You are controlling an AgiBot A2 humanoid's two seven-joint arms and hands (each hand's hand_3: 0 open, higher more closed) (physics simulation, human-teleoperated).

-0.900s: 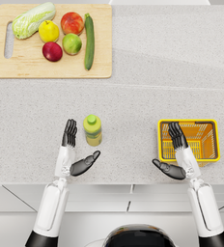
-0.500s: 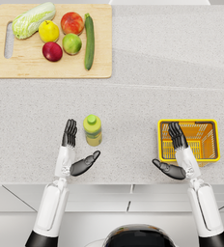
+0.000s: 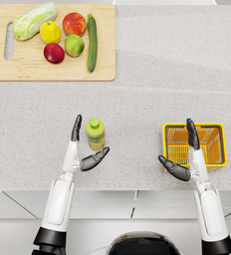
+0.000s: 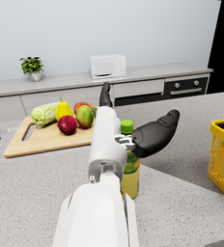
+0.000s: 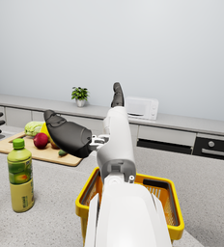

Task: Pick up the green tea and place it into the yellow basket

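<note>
The right hand (image 5: 87, 126), fingers (image 5: 117, 94) spread and empty, hangs above a yellow basket (image 5: 169, 212); a tea bottle (image 5: 20, 176) stands upright on the bench (image 5: 46, 226).

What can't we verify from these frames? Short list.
- Label text on the green tea bottle: too small in every view.
- Contact between the left hand and the bottle: left wrist view, the forearm covers the bottle's middle.
- Yellow basket floor: the right hand covers part in head view; the forearm blocks it in right wrist view.

We can read no text anywhere. The green tea (image 5: 20, 176) carries a label band, but its print is too small and blurred for us to make out.
</note>
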